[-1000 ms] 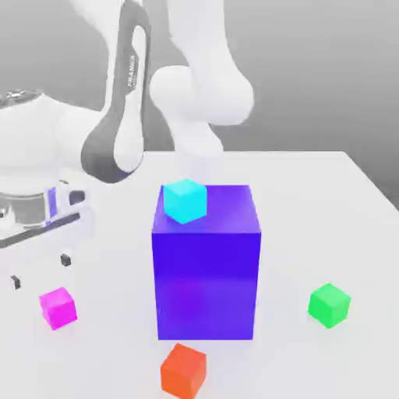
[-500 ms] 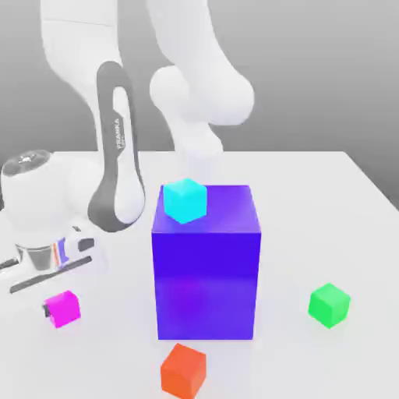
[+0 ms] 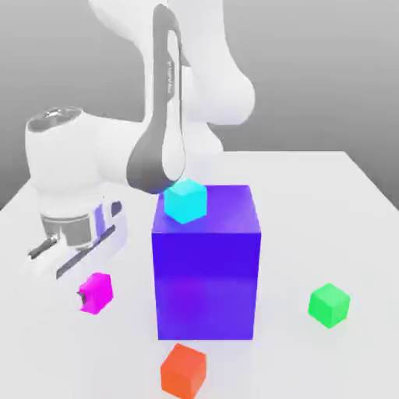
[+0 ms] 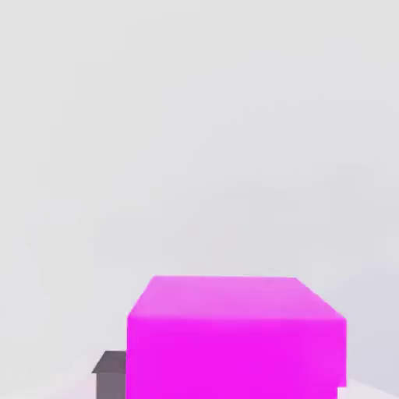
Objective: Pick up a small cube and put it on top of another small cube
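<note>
The gripper (image 3: 92,290) is closed tight on the pink cube (image 3: 97,292), holding it just above the table (image 3: 312,203), on the exterior view's left of the big blue block (image 3: 206,269). The green cube (image 3: 329,304) sits on the right.

I see a smooth, matt magenta cube (image 3: 96,292) on a matt white table (image 3: 343,218). The big blue block (image 3: 206,265) looks slightly glossy, and the arm (image 3: 195,70) is smooth white plastic.

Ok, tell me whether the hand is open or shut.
Shut on the pink cube. In the hand view the cube sits close up with a dark finger against its side.
</note>
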